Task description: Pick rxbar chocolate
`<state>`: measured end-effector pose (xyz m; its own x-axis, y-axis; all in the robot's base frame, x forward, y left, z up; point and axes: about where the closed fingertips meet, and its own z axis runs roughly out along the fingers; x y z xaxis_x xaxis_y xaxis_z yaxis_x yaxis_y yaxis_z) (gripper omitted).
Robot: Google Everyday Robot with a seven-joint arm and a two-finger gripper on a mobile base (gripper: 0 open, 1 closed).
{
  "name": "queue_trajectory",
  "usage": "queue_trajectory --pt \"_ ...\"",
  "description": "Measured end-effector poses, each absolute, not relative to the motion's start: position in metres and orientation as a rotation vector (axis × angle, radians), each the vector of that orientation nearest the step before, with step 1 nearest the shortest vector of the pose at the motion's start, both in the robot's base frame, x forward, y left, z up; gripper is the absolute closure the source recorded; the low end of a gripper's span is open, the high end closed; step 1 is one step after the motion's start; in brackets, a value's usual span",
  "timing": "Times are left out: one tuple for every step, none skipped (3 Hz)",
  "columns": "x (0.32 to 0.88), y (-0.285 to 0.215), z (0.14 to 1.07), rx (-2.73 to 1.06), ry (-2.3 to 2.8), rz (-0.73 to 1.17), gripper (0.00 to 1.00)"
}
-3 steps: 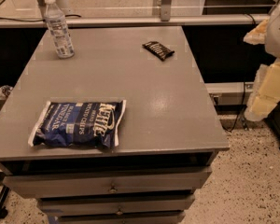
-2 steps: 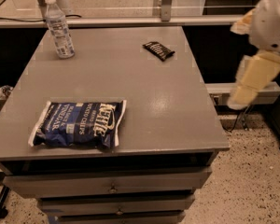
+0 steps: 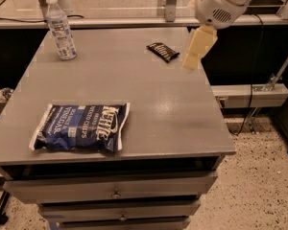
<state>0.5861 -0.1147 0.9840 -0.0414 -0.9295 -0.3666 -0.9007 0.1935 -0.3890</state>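
The rxbar chocolate (image 3: 162, 51) is a small flat black bar with white lettering. It lies at the far right of the grey table top (image 3: 134, 85). My gripper (image 3: 191, 61) hangs from the white arm (image 3: 221, 4) over the table's right edge, just to the right of the bar and above it. It is apart from the bar and holds nothing that I can see.
A large blue Kettle chips bag (image 3: 81, 127) lies flat at the front left. A clear water bottle (image 3: 61, 30) stands upright at the back left. Drawers (image 3: 115, 190) sit under the table top. A rail and cables run along the right side above the floor (image 3: 259, 87).
The arm has swung left from beyond the table's right side and now hangs over the right edge, close to the black bar. The objects on the table have not moved.
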Motion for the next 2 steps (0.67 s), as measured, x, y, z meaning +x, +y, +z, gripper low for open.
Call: queue_trajectory --pt "0.585 -0.115 0.984 -1.704 1.937 -0.071 0.00" --pt "0.600 -0.122 0.975 -1.608 1.959 0.011 0.00"
